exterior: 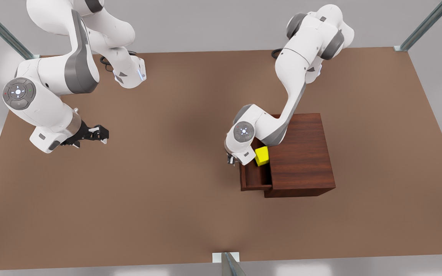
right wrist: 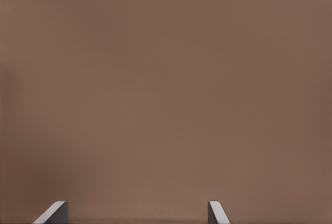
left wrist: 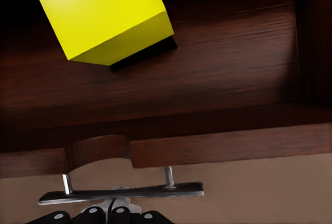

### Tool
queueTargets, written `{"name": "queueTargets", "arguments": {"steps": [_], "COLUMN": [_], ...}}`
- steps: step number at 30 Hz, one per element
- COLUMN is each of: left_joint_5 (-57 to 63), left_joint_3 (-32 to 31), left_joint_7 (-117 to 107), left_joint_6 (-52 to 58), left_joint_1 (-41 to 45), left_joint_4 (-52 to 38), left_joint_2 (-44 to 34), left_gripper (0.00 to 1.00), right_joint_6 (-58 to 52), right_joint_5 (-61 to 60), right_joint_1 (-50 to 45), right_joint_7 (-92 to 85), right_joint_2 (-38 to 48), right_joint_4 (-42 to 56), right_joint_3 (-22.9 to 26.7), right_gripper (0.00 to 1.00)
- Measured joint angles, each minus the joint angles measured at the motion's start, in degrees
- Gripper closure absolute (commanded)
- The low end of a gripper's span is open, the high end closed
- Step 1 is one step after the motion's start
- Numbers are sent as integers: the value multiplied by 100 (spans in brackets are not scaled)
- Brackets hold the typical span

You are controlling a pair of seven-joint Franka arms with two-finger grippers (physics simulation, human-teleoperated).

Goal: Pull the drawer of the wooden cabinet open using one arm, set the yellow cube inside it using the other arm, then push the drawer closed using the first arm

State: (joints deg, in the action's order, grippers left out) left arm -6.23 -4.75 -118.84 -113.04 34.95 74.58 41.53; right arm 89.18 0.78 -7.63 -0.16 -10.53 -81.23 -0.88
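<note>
You are looking down on a brown bench with two white arms. The cabinet sits toward the front view's right, its flat top facing up. Its drawer is pulled partly out toward the front view's left, so the open inside shows.

The cube lies inside the drawer, near the cabinet's front edge and tilted. In the left wrist view, the cube rests on the drawer's wooden floor, well back from the drawer's front wall.

Your left gripper is at the drawer's front, near its middle. In the left wrist view its black fingers sit right at the silver bar handle, close together. You cannot tell whether they are clamped on the bar or only touching it.

Your right gripper hangs over bare bench at the front view's left, well apart from the cabinet; this arm waits. Its two fingertips stand wide apart in the right wrist view, with nothing between them.
</note>
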Motion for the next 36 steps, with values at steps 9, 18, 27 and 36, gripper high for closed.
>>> {"name": "queueTargets", "arguments": {"steps": [9, 18, 27, 36], "left_joint_5": [12, 25, 48, -126], "left_joint_3": [27, 71, 71, -406], "left_joint_7": [553, 1238, 1756, 1934], "left_joint_6": [664, 1134, 1351, 1449], "left_joint_1": [-372, -690, -790, -664], "left_joint_4": [128, 147, 147, -592], "left_joint_2": [-185, -237, -239, -483], "left_gripper": [79, 79, 79, 0], "right_joint_6": [-3, -5, -4, -4], "right_joint_5": [45, 49, 45, 41], "right_joint_1": [13, 16, 14, 16], "right_joint_7": [-152, -234, -302, -327], "right_joint_2": [-16, -17, -17, -17], "right_joint_4": [202, 192, 201, 193], "right_joint_3": [25, 26, 26, 26], "right_gripper": [0, 0, 0, 0]}}
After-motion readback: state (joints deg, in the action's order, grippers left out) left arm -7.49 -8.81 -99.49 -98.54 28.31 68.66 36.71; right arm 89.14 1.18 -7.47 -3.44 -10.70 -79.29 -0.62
